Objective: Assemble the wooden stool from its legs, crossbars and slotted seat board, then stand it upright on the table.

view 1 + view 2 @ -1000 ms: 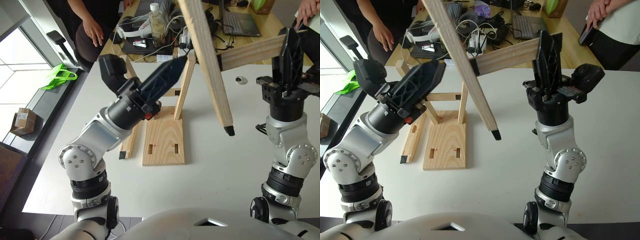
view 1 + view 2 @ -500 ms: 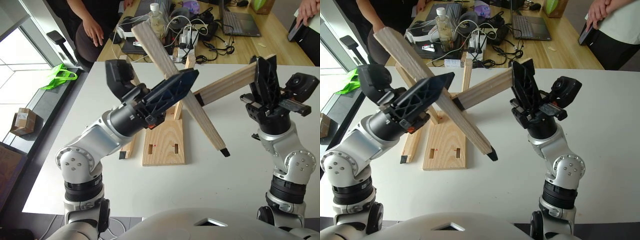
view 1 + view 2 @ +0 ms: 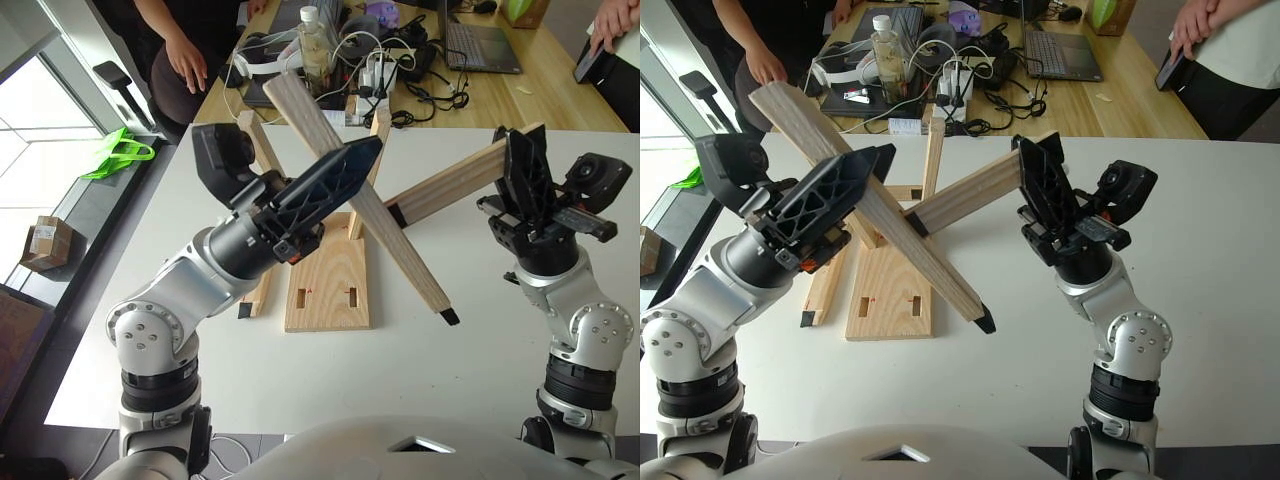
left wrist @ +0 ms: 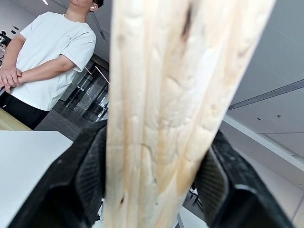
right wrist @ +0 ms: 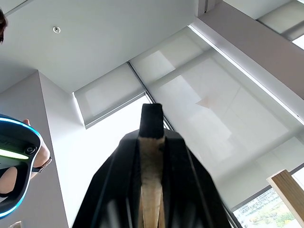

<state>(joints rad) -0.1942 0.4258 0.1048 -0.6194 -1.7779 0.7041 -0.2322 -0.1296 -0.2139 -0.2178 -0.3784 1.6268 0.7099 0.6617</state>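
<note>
So far, the slotted seat board (image 3: 327, 285) lies flat on the table (image 3: 450, 370). A leg frame (image 3: 358, 200) appears set at its far end, with a loose leg (image 3: 262, 285) just beside it. I hold the raised leg (image 3: 400, 255) above the board, the left gripper (image 3: 335, 180) clamped on it and the right gripper (image 3: 522, 170) pinching its crossbar (image 3: 445, 185). The near slots are unfilled, so seating and standing the stool upright remain.
</note>
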